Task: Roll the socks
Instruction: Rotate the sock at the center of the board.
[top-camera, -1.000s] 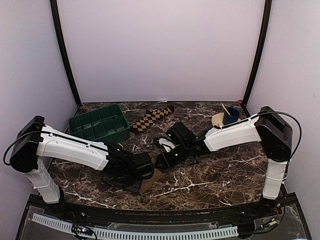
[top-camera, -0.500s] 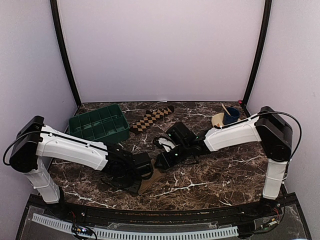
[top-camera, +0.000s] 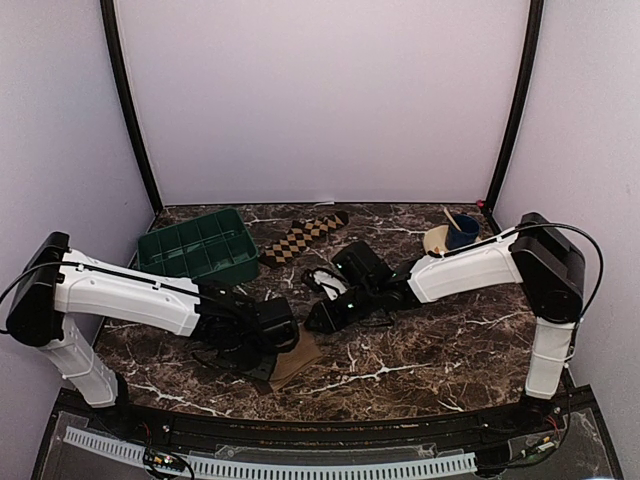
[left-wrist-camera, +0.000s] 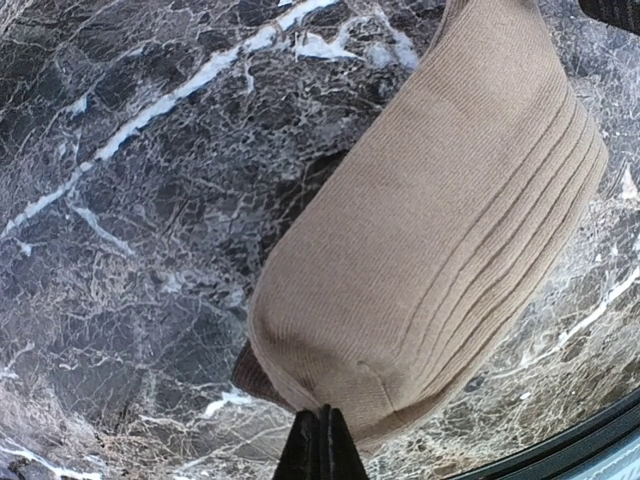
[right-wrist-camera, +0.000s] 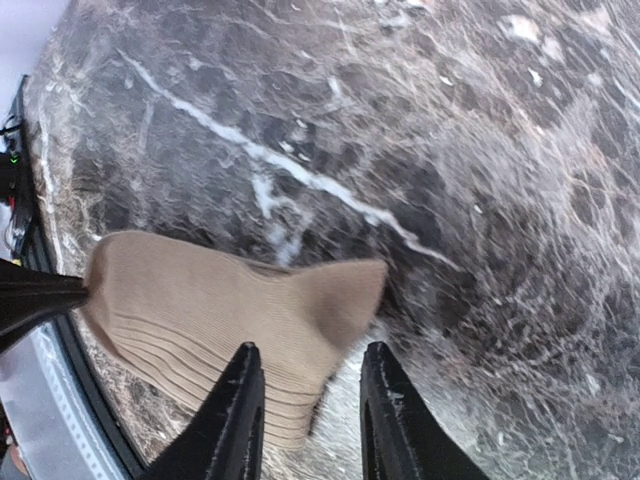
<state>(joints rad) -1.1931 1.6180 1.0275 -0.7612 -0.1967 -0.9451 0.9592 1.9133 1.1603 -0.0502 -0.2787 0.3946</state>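
Near-centre of dark marble tabletop (top-camera: 430, 350): tan ribbed fabric sock (left-wrist-camera: 440, 250) lies folded over on itself, a darker under-layer and an end curling up visible in the wrist views.

Left gripper (left-wrist-camera: 320, 445): fingers pressed together on the rim of one end of the tan ribbed fabric sock, pinching cloth. The right wrist view shows that same dark fingertip clamped at the sock's far end.

Right gripper (right-wrist-camera: 312, 415): fingers apart, low over the table, straddling the edge of the opposite end. No grip shown there; cloth sits between the fingers but neither finger is seen pressing it.

Brown-and-black diamond-checkered sock (top-camera: 305, 236): lies flat toward the back of the table, just beside the green compartmented plastic tray (top-camera: 196, 246), well apart from both grippers. Untouched, as it lies.

Progress, my reading: very early. One end secured, second end being lined up. No roll started on the tan sock. Left to do: take the free end, turn it over along the sock into a roll, then the same for the checkered one. Whether the socks are meant to end up in the tray I cannot tell.
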